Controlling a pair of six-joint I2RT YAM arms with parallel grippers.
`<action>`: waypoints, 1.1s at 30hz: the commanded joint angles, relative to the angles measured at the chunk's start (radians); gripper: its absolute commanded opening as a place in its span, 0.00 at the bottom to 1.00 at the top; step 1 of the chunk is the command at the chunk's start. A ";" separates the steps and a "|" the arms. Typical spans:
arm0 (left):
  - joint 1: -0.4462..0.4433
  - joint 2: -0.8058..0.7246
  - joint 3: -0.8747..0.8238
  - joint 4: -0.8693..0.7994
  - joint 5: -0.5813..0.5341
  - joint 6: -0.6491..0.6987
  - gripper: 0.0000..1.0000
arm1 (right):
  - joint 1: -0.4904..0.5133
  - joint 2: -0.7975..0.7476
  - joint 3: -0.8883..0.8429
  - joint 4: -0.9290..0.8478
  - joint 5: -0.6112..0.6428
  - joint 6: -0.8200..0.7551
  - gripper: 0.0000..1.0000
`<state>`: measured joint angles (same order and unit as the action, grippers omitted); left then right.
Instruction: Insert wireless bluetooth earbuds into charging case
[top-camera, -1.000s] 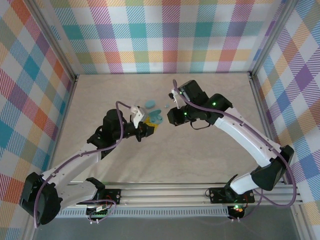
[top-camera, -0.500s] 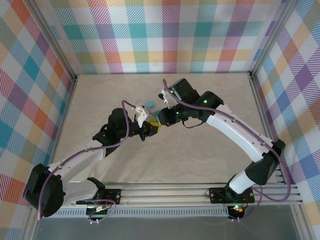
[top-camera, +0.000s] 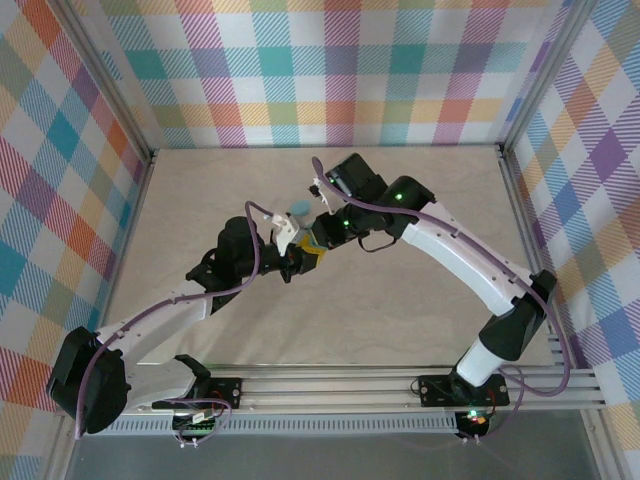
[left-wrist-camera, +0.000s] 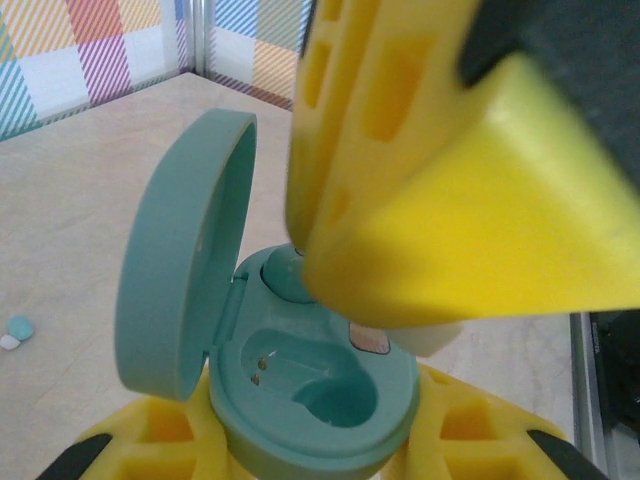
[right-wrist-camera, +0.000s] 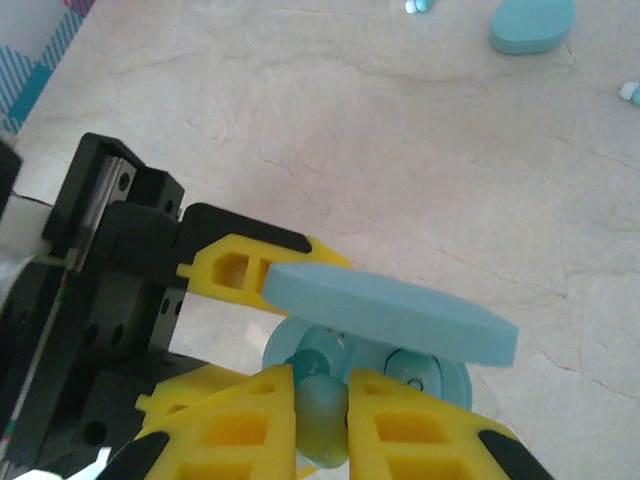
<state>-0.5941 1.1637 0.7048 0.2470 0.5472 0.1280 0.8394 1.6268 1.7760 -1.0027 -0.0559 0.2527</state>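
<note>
**Step in hand: insertion of one earbud.**

1. The left end effector (left-wrist-camera: 315, 455) is closed on the base of the open charging case (left-wrist-camera: 320, 385). It holds the case off the worktop (right-wrist-camera: 330, 130) with the lid (left-wrist-camera: 180, 250) swung up on its hinge.
2. The right end effector (right-wrist-camera: 322, 425) is pinched nearly closed on one earbud (right-wrist-camera: 322, 400) and is positioned directly above the case. In the left wrist view its yellow fingers (left-wrist-camera: 420, 190) cover the rear of the case.
3. The near socket (left-wrist-camera: 300, 385) is empty. A rounded teal form shows at the far socket, under the right fingers. Whether this is the gripped bud or a seated one cannot be determined.

**Next move (judgement).** The bud needs a short, straight descent into a socket, with its orientation matched to the recess. The left end effector must hold the case steady. The right fingers should release only once the bud is seated.

**Inventory.**

| Item | Count |
|---|---|
| Charging cases | 2: one open and held, one closed case (right-wrist-camera: 530, 22) on the worktop |
| Earbuds | 1 gripped; 2 loose on the worktop, one beside the closed case (right-wrist-camera: 415, 5) and one at the frame edge (right-wrist-camera: 632, 92) |

A fourth bud cannot be confirmed.
</note>
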 joint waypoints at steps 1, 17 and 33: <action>-0.012 -0.006 0.038 0.043 0.028 0.006 0.00 | 0.012 0.019 0.036 -0.028 0.024 -0.015 0.16; -0.015 -0.036 0.029 0.044 0.005 -0.002 0.00 | 0.030 0.034 -0.007 -0.022 0.021 0.014 0.21; -0.015 -0.038 0.021 0.044 0.014 -0.018 0.00 | 0.031 0.009 -0.047 0.039 0.106 0.027 0.16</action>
<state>-0.6003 1.1572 0.7048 0.2131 0.5369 0.1196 0.8646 1.6497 1.7332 -0.9539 -0.0055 0.2756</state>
